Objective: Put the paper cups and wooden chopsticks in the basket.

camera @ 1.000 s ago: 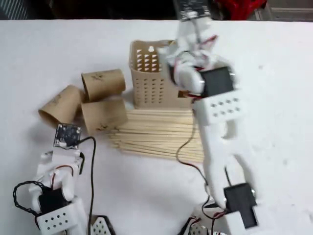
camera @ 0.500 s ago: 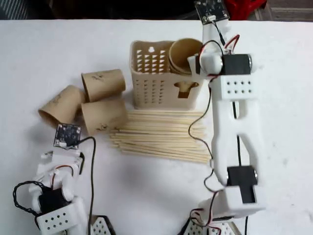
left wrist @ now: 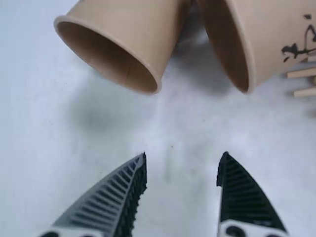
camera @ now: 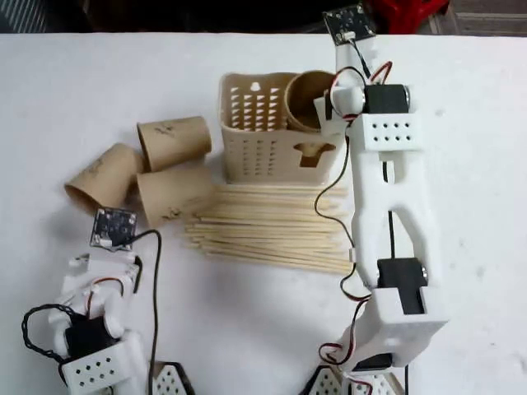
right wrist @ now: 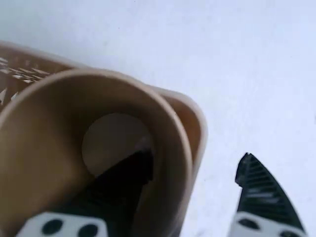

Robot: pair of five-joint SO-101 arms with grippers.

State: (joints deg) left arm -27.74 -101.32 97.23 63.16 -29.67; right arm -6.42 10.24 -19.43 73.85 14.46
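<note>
A tan slotted basket (camera: 255, 148) stands at the back middle of the table. One brown paper cup (camera: 306, 100) stands upright in its right end. My right gripper (right wrist: 195, 160) is open astride that cup (right wrist: 59, 148): one finger sits inside it, the other hangs outside the basket rim (right wrist: 197, 121). Three more paper cups (camera: 103, 177) (camera: 173, 141) (camera: 174, 193) lie on their sides to the left of the basket. Several wooden chopsticks (camera: 272, 226) lie in a pile in front of it. My left gripper (left wrist: 182, 155) is open and empty, just short of two lying cups (left wrist: 118, 42) (left wrist: 256, 39).
The right arm (camera: 387, 189) stretches from the front edge up the right side of the chopstick pile. The left arm (camera: 99, 329) sits low at the front left corner. White tabletop (camera: 478, 164) spreads to the right of the basket.
The right arm swung from over the basket to its right side and straightened. The cup it carried now stands in the basket's right end. The left arm kept still.
</note>
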